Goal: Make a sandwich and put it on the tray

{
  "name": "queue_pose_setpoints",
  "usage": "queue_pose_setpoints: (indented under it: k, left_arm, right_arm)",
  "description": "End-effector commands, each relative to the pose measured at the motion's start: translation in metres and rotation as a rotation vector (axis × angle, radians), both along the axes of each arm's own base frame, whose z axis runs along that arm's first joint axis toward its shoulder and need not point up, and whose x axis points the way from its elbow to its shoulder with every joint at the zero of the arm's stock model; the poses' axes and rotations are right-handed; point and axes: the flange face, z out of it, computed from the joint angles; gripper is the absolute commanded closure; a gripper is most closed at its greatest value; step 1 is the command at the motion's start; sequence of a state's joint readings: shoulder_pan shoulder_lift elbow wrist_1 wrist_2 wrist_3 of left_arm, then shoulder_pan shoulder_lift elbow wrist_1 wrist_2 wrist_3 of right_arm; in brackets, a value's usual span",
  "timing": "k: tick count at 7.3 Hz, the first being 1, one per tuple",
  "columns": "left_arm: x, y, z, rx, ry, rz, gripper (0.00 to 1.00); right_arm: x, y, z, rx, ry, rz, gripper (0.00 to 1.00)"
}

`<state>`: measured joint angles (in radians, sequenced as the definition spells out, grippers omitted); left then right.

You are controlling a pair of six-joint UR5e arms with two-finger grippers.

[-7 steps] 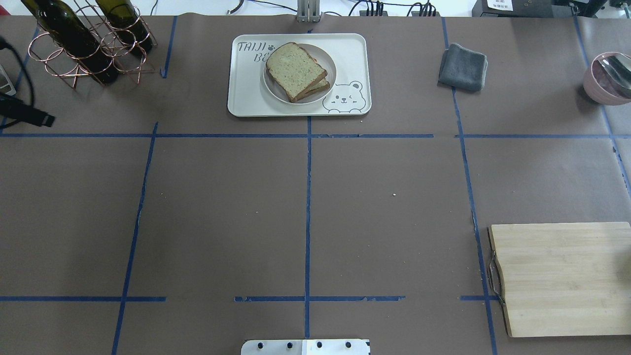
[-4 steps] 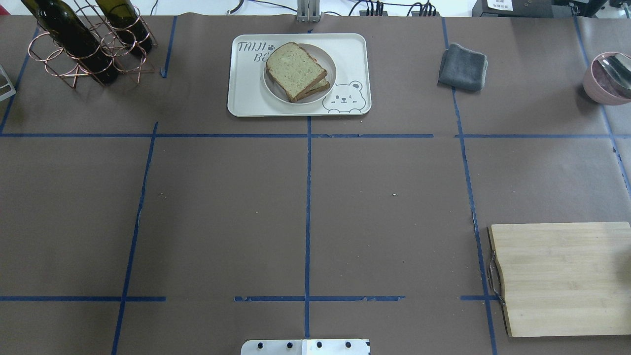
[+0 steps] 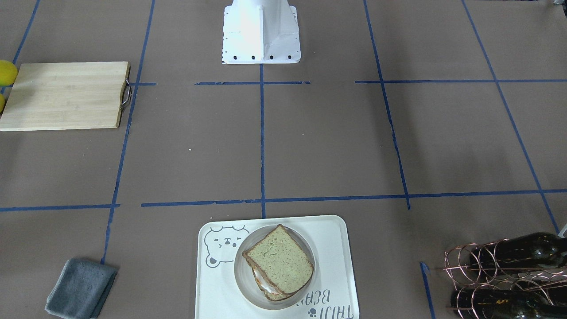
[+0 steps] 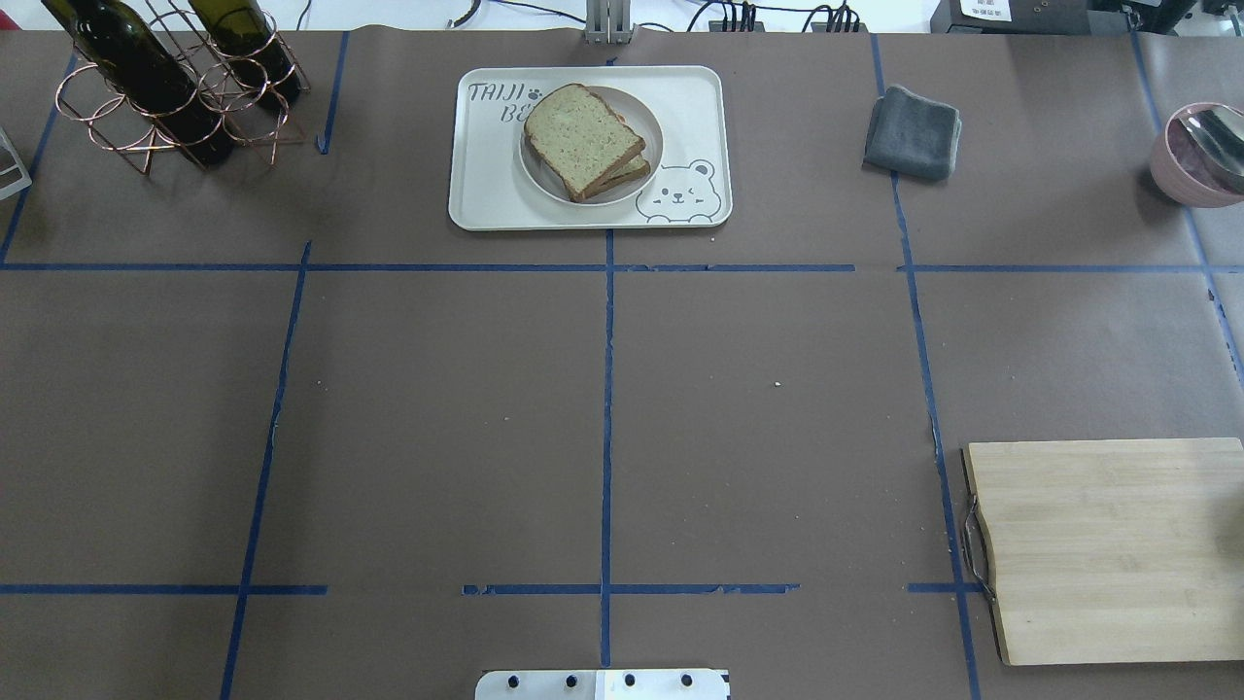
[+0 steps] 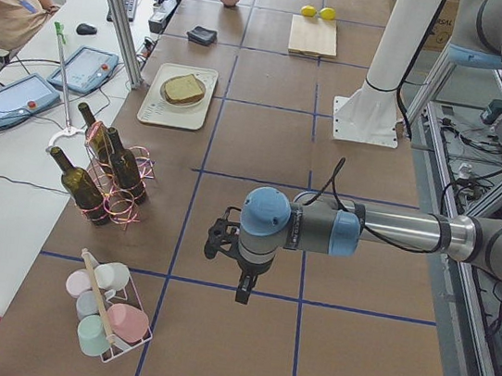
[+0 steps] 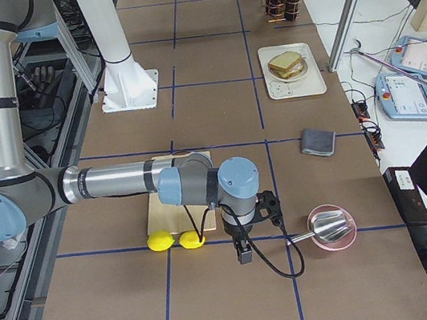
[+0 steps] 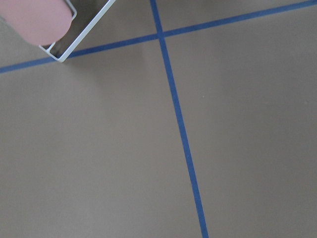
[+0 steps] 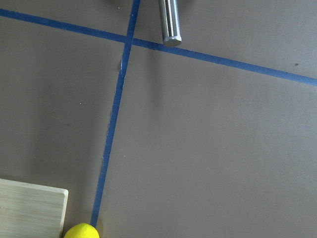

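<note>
The sandwich, greenish-tan bread with brown crust, lies on a round white plate on the white bear-face tray at the far middle of the table. In the front-facing view a white egg edge shows between its slices. The left gripper hangs over bare table far from the tray, beside the cup rack. The right gripper hangs near the lemons and the pink bowl. Both show only in the side views, so I cannot tell whether they are open or shut.
Wine bottles in a copper rack stand at the far left. A grey cloth and a pink bowl with a spoon are far right. A wooden cutting board lies near right, with lemons beside it. A cup rack stands near the left arm.
A black part of the left arm at the overhead view's left edge has moved out of that view. The sandwich and the tray have not moved.
</note>
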<state>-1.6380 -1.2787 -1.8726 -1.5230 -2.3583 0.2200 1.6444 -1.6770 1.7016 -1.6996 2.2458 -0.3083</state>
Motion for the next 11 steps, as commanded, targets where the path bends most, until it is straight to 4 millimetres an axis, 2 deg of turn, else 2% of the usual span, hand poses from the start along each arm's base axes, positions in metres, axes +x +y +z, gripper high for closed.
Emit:
queue_pose_setpoints:
  k: [1,2,4,11]
  left_arm:
    - [-0.006,-0.019,-0.012,0.024,-0.001,-0.011,0.0]
    - [-0.007,-0.032,-0.021,0.045,-0.002,-0.01,0.0]
    - [-0.008,-0.038,-0.034,0.076,-0.006,-0.011,0.0]
    - [-0.014,-0.036,-0.037,0.082,-0.015,-0.025,0.0]
  right_arm:
    - [0.0,0.0,-0.001,0.001,0.0,0.0,0.0]
    - [0.0,0.001,0.0,0.0,0.0,0.0,0.0]
    - [0.0,0.002,-0.002,0.004,0.0,-0.001,0.0]
    - [0.0,0.0,-0.009,0.029,0.001,-0.013,0.0]
